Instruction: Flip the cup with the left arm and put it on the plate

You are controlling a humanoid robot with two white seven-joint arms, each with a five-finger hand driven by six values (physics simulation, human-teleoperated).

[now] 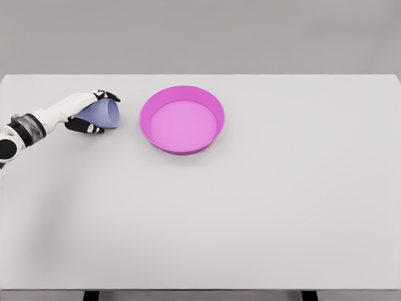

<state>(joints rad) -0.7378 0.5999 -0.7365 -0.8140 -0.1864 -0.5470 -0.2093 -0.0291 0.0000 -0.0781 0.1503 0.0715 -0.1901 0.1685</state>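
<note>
A pale blue cup [105, 114] lies tipped on its side at the left of the white table, its mouth facing right toward the plate. My left hand [94, 111] comes in from the left edge and is wrapped around the cup, with dark fingertips [110, 96] over its top and others below it [88, 127]. The magenta plate [182, 119], a shallow round dish with a raised rim, sits a short way to the right of the cup and holds nothing. No right arm shows.
The white table [263, 213] spans the whole view, with its front edge near the bottom and a grey wall behind.
</note>
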